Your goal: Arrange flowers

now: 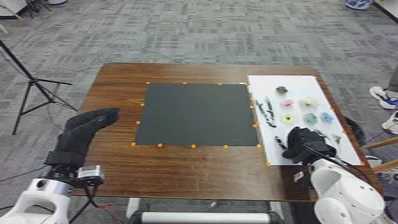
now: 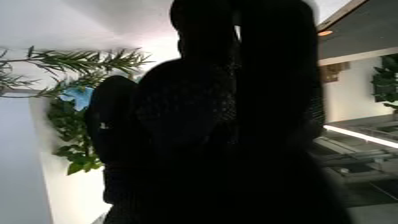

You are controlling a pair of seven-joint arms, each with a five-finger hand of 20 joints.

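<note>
In the head view, my right hand (image 1: 306,142) is over the near part of the white sheet (image 1: 266,82). On that sheet lie a dark bloom (image 1: 282,90), a pink one (image 1: 288,102), a cream one (image 1: 308,101), a yellow one (image 1: 288,118) and two blue ones (image 1: 310,118), with dark stems (image 1: 270,111) to their left. My left hand (image 1: 89,125), relaxed and open, is by the table's left edge. The right wrist view has my right hand (image 2: 275,75) with curled fingers, near a narrow-leaved sprig (image 2: 98,62), a blue flower (image 2: 78,96) and broad green leaves (image 2: 71,130).
A dark square mat (image 1: 195,115) with orange markers round its border occupies the middle of the brown table (image 1: 213,170). The white sheet is at its right. A black tripod (image 1: 34,82) stands on the floor beyond the table's left edge.
</note>
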